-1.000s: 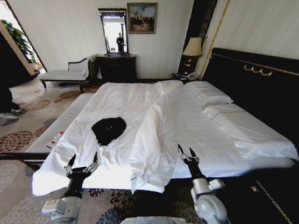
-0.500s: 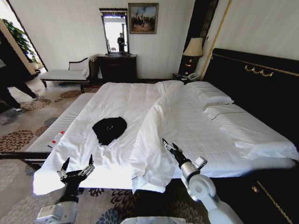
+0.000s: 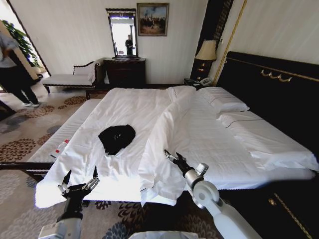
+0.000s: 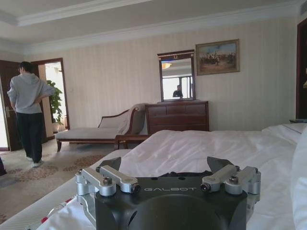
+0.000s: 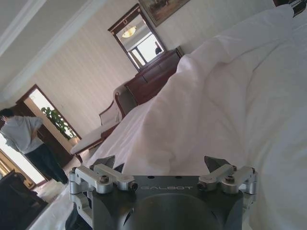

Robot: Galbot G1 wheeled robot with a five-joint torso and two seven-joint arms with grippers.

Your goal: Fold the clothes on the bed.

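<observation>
We are facing the bed (image 3: pixel 234 149) from its long side, a wide white expanse with the duvet (image 3: pixel 164 144) thrown back in a thick ridge down the middle and pillows (image 3: pixel 224 102) against the dark headboard (image 3: pixel 279 89). Beyond it stand a dresser with a mirror (image 3: pixel 123 55) and a chaise bench (image 3: pixel 70 78) along the far wall, and a bedside lamp (image 3: pixel 206 52) glows in the corner.

On the flat sheet to the left of the duvet ridge lies the black T-shirt (image 3: pixel 116 137), bunched into a small rumpled heap, not spread out, well apart from both of our grippers.

Our left gripper (image 3: pixel 79 184) hangs low off the near-left corner of the mattress with its fingers spread wide and nothing between them; the left wrist view looks over those parted fingers (image 4: pixel 111 176) across the sheet. Our right gripper (image 3: pixel 172 158) reaches in over the folded duvet edge at the near side of the bed, its fingers parted too and empty, pointing roughly toward the shirt.

We judge that we are in the approach, with folding itself not yet begun. The next move calls for bringing both grippers over the sheet to the shirt, then pinching its cloth and spreading it flat, since a crumpled heap cannot be folded cleanly. Catching the sheet underneath along with the shirt is the risk to watch.
</observation>
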